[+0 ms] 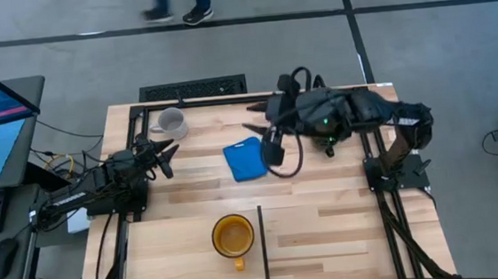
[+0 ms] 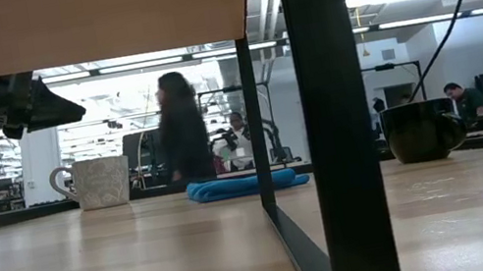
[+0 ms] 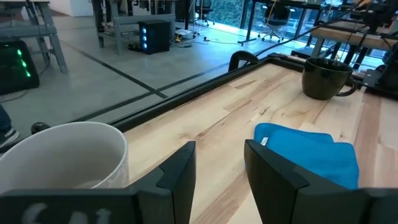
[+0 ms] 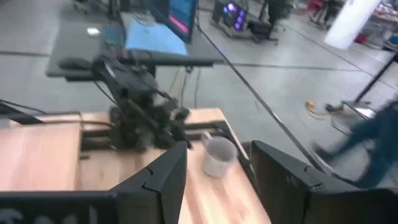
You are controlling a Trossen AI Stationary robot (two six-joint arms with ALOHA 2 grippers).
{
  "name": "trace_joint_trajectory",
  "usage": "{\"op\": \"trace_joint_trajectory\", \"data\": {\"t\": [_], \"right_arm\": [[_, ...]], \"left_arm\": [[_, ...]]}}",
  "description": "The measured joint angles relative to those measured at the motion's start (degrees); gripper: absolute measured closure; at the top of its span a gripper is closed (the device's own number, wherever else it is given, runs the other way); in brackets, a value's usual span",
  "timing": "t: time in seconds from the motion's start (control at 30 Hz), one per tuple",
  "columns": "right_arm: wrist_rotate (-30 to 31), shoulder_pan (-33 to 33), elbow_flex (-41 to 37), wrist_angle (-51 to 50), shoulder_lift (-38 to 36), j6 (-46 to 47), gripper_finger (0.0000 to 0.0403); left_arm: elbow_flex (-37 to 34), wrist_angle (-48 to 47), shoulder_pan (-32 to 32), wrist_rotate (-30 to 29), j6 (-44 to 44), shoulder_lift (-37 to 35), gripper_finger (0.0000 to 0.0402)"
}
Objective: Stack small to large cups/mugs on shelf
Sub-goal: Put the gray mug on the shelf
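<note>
While both arms hover, we note:
Left tool (image 1: 164,151): fingers apart, empty, near grey-white mug (image 1: 171,122).
Right tool (image 1: 259,121): fingers apart, empty.
Yellow mug (image 1: 233,236): on shelf (image 1: 173,248).
Black mug (image 3: 324,78): on bench (image 1: 342,194).

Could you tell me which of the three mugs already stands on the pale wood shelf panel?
The yellow-amber handled mug, beside the thin dark divider. The grey-white mug and the glossy black mug stand on the planked tabletop instead.
</note>
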Motion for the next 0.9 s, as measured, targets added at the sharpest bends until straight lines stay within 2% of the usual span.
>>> {"op": "trace_joint_trajectory", "data": {"t": [0.1,0.4,0.57,0.9], "right_arm": [[-4.1,-3.0,-0.1,-1.8,-0.7,-0.7,0.0200],[-23.6,-15.6,-6.0,-1.3,-1.4,-4.7,0.0200],[-35.7,-22.6,-10.3,3.9,-1.4,-6.7,0.0200],[-51.4,-35.5,-19.3,11.5,-1.7,-7.4,0.0200]], "left_arm": [[0.0,0.0,0.0,-0.8,0.0,0.0,0.0274],[0.0,0.4,0.0,-1.5,0.0,0.0,0.0274],[0.0,0.5,0.0,-1.5,0.0,0.0,0.0274],[0.0,0.5,0.0,-1.5,-1.4,0.0,0.0274]]}}
